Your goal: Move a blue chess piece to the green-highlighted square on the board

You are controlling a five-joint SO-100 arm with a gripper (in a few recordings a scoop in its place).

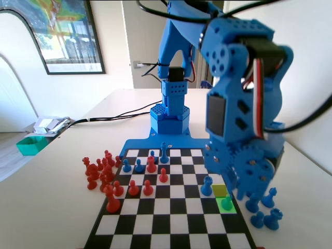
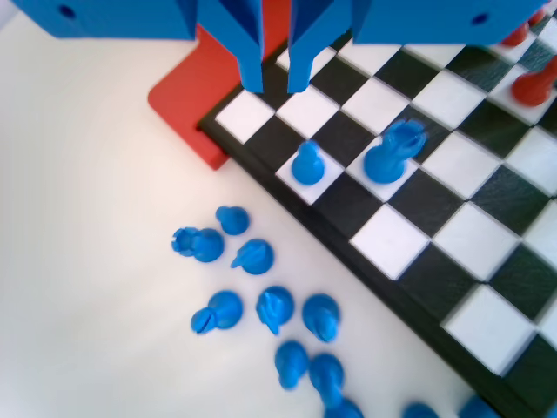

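Observation:
A small blue pawn (image 2: 307,164) stands upright on a white square at the board's (image 2: 487,218) edge in the wrist view. In the fixed view the same pawn (image 1: 226,203), tinted green, stands on the green-highlighted square (image 1: 232,209) near the board's (image 1: 171,228) right side. My gripper (image 2: 275,85) hangs a little above and beyond the pawn. Its jaws stand slightly apart with nothing between them, and it is clear of the pawn. A taller blue piece (image 2: 393,150) stands one square over from the pawn.
Several loose blue pieces (image 2: 261,296) lie on the table beside the board's edge, also seen as blue pieces (image 1: 262,207) in the fixed view. A yellow-olive square (image 1: 220,191) lies just behind the green one. Red pieces (image 1: 104,174) crowd the left side.

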